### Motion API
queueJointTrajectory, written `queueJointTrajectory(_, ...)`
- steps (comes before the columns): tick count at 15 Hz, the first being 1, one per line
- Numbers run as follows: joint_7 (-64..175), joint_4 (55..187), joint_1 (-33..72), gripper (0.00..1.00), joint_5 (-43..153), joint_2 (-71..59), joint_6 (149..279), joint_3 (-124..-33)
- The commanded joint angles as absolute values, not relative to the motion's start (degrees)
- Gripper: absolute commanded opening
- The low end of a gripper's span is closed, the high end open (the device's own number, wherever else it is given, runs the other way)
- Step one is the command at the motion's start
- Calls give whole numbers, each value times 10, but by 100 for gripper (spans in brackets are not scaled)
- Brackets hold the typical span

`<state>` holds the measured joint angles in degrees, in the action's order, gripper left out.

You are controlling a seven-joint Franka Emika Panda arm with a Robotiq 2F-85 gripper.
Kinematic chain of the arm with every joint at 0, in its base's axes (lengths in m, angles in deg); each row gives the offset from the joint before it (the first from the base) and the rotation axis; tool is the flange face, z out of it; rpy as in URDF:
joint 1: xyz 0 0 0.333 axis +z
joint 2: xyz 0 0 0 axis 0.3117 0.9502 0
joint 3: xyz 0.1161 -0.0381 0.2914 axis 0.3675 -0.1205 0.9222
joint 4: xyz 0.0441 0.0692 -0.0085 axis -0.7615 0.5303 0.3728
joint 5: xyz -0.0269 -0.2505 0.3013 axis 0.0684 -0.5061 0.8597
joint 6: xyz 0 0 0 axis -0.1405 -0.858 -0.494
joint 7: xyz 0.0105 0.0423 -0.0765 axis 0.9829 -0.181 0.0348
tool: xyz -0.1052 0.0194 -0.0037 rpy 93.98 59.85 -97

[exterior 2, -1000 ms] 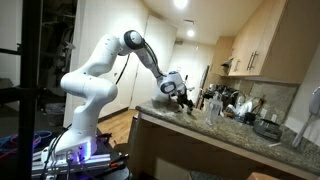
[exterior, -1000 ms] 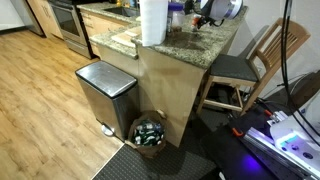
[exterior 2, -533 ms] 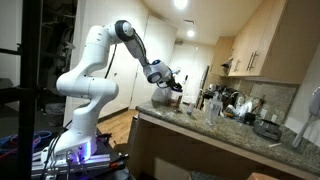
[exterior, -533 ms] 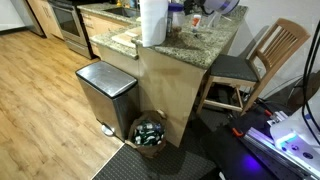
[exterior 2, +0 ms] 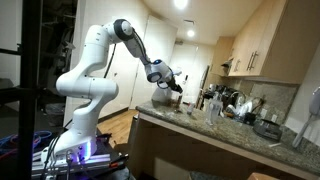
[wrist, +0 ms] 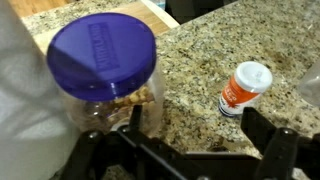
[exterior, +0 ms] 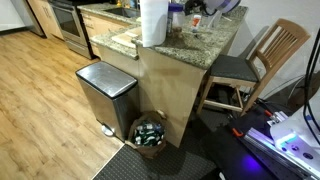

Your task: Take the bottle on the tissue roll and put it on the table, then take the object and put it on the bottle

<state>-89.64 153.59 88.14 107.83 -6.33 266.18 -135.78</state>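
Note:
In the wrist view a small orange bottle with a white cap [wrist: 243,88] stands on the granite table [wrist: 195,50], right of centre. A clear jar with a purple-blue lid [wrist: 102,62] holding nuts stands at the left, against the white tissue roll [wrist: 20,90]. My gripper [wrist: 185,152] is open and empty above the table, between the jar and the orange bottle. Its fingers [wrist: 276,150] show at the bottom edge. In both exterior views the gripper [exterior: 212,6] [exterior 2: 171,87] hovers over the counter beside the tissue roll [exterior: 152,22].
A steel pedal bin [exterior: 105,88] and a paper bag of bottles [exterior: 150,132] stand on the floor before the counter. A wooden chair [exterior: 262,55] is beside it. Glasses and kitchenware [exterior 2: 215,102] crowd the counter's far part.
Over the last second the arm rose and the gripper shifted towards the tissue roll. In the last half second the arm kept moving.

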Motion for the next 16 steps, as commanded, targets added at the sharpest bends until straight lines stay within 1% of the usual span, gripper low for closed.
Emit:
queueJointTrajectory(1, -897, 1506, 854, 100, 1132, -66, 2556, -1407)
queueJointTrajectory(3, -897, 1494, 847, 100, 1149, -59, 2465, -1447)
queueJointTrajectory(6, -887, 1476, 837, 100, 1116, -120, 2360, -1461)
queueJointTrajectory(10, -858, 1458, 865, 100, 1131, -207, 2345, -1469)
queueJointTrajectory(11, -882, 1462, 855, 100, 1125, -151, 2360, -1468)
queueJointTrajectory(14, -882, 1461, 857, 100, 1124, -166, 2360, -1469)
queueJointTrajectory(16, -906, 1457, 843, 100, 1130, -135, 2345, -1472)
